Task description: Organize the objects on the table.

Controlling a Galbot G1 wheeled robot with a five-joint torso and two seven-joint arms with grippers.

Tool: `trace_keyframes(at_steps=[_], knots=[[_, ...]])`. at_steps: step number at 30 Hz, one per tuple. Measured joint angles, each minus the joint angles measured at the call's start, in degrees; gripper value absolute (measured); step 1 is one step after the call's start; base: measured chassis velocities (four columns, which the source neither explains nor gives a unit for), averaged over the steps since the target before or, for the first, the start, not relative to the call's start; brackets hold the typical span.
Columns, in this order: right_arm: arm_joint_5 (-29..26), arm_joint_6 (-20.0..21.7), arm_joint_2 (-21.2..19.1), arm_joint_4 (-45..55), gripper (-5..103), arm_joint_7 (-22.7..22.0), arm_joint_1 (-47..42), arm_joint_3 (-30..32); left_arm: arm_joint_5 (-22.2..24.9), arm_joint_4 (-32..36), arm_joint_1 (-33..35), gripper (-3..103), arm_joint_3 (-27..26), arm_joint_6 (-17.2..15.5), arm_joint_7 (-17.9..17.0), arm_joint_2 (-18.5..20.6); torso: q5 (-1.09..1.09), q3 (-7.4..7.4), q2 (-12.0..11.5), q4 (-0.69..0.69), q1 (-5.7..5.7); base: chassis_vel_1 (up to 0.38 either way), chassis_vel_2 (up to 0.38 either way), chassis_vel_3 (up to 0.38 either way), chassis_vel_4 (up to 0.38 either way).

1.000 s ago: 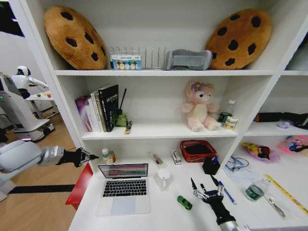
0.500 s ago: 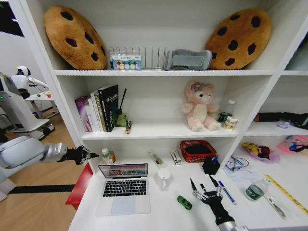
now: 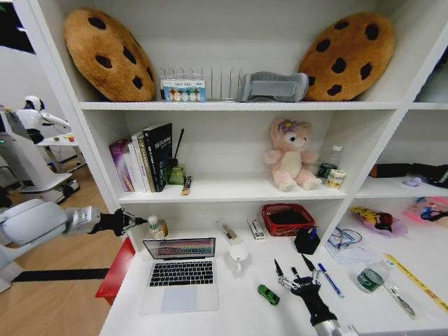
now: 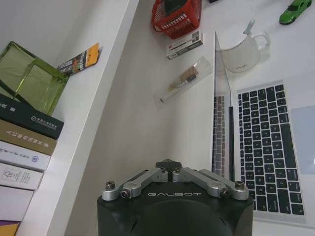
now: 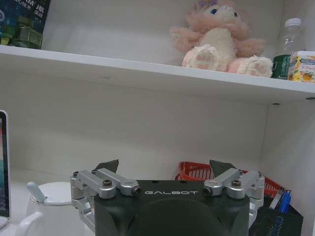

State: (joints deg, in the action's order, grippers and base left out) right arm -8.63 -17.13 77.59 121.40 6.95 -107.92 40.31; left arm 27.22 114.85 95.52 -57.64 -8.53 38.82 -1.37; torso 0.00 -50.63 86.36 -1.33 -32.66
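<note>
Jaws of the right gripper (image 3: 295,267) are spread wide and empty, raised over the white desk (image 3: 238,311) between the green toy car (image 3: 268,295) and the blue pen (image 3: 328,278). Jaws of the left gripper (image 3: 134,222) are drawn together on nothing, off the desk's left end, level with the small bottle (image 3: 157,227).

Handling, as judged:
- Toy car: light, rigid, smooth-shelled, and likely to roll on its wheels. A grasp across the body sides is advised.
- Blue pen: slim, light, lying flat and prone to roll. It is best pinched across the barrel near mid-length.
- Silver laptop (image 3: 180,273): it stands open near the front left of the desk and is the heaviest and most fragile item. Its lid (image 3: 179,247) should be pressed by its top edge, never on the screen.
- White mug (image 3: 238,253): it is hard and breakable, with a spoon standing in it that could tip out.

View differences:
- From the head view, both arms and the full desk layout are taken in together, including the red basket (image 3: 288,218) and the pink plush bear (image 3: 291,155) on the shelf above.
- From the left wrist view, the laptop's thin side profile (image 4: 217,88) and keyboard, a clear sleeve holding a slim item (image 4: 186,79) and a small red-and-white box (image 4: 184,44) are shown plainly.
- From the right wrist view, the spread fingertips (image 5: 108,165) are confirmed against the back wall, with the mug (image 5: 47,209) below them to one side.
</note>
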Motion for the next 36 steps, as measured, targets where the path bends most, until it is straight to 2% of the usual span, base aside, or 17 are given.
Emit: trace_keyframes(at_steps=[5, 15, 18, 24, 36], knots=[[0.31, -0.13, 0.60, -0.36, 100, 0.20, -0.19, 0.14, 0.52, 0.34, 0.88, 0, -0.16, -0.55, -1.24, 2.14, 0.01, 0.00, 0.00, -0.02, 0.00, 0.000, 0.000, 0.000, 0.000], [0.46, -0.13, 0.65, -0.92, 100, 0.28, 0.44, -0.38, 1.03, 0.70, 1.14, 0, -0.45, -0.93, -1.32, 3.12, 0.00, 0.00, 0.00, 0.00, 0.00, 0.000, 0.000, 0.000, 0.000], [0.50, -0.05, 0.62, -1.09, 100, 0.29, 0.79, -0.58, 0.58, 0.05, 1.66, 0, -0.72, -0.65, -0.88, 4.33, 0.00, 0.00, 0.00, -0.01, 0.00, 0.000, 0.000, 0.000, 0.000], [0.56, -0.08, 0.87, -1.56, 100, 0.31, 0.75, -0.56, -2.22, -2.60, 2.85, 0, -0.49, 2.24, 1.77, 5.76, 0.00, 0.00, 0.00, 0.00, 0.00, 0.000, 0.000, 0.000, 0.000], [0.61, -0.75, 1.18, -2.27, 100, 0.49, 0.74, -0.23, -1.72, -1.03, 5.89, 0, -0.04, 1.46, 1.89, 7.44, 0.00, 0.00, 0.00, 0.00, 0.00, 0.000, 0.000, 0.000, 0.000]])
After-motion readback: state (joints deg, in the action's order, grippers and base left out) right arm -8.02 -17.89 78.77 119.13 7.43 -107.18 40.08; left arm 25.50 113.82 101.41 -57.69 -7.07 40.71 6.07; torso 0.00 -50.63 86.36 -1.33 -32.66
